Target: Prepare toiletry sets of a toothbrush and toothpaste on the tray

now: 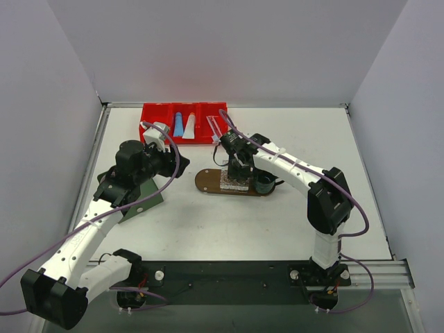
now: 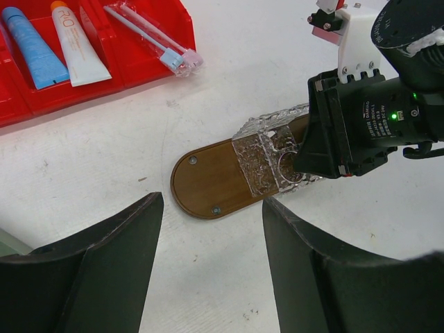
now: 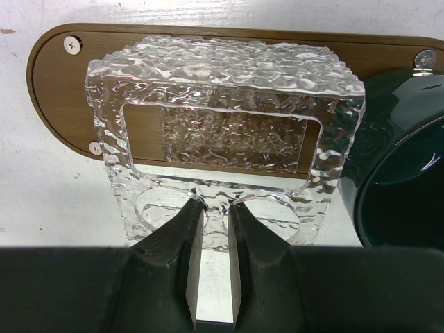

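The brown oval tray [image 1: 208, 180] lies mid-table. A clear textured plastic holder [image 3: 222, 76] rests across it and overhangs its near edge. My right gripper [image 3: 215, 207] is shut on the thin web of this holder's near side; it also shows in the top view [image 1: 237, 173]. The blue tube [image 2: 31, 48], the white tube [image 2: 80, 45] and the two wrapped toothbrushes [image 2: 149, 38] lie in the red bin [image 2: 139, 62]. My left gripper [image 2: 211, 202] is open and empty, hovering near the tray's left end [image 2: 208, 184].
A dark green cup [image 3: 395, 139] stands on the tray's right end, touching the holder's side. A dark green box [image 1: 142, 201] sits under my left arm. The red bin [image 1: 154, 114] stands at the back edge of the table.
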`<state>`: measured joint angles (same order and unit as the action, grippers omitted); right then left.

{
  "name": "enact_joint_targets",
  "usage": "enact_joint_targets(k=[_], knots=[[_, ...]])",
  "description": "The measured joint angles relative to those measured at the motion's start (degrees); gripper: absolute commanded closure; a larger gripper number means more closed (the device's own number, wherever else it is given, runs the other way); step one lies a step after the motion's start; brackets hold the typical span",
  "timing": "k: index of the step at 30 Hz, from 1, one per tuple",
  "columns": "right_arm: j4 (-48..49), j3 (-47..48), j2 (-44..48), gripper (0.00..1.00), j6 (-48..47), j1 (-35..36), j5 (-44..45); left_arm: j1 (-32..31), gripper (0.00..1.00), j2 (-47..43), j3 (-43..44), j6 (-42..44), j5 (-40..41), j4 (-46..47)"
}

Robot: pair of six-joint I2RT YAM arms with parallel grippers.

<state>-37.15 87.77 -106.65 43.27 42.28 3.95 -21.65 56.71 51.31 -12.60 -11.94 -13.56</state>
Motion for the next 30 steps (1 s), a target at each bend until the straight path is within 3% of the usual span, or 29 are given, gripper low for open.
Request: enact_joint_targets(k=[12, 24, 30], knots=[[0.1, 0.0, -0.1, 1.0, -0.9, -0.6, -0.5, 0.0, 0.31, 0.0, 0.0, 0.0, 0.0, 0.0], [0.1, 0.0, -0.1, 0.72, -2.1, -0.6, -1.0, 0.0, 0.3, 0.1, 0.0, 0.0, 0.0, 0.0], [0.1, 0.0, -0.1, 0.65, -2.5, -0.6, -0.9, 0.0, 0.3, 0.1, 0.0, 0.0, 0.0, 0.0]])
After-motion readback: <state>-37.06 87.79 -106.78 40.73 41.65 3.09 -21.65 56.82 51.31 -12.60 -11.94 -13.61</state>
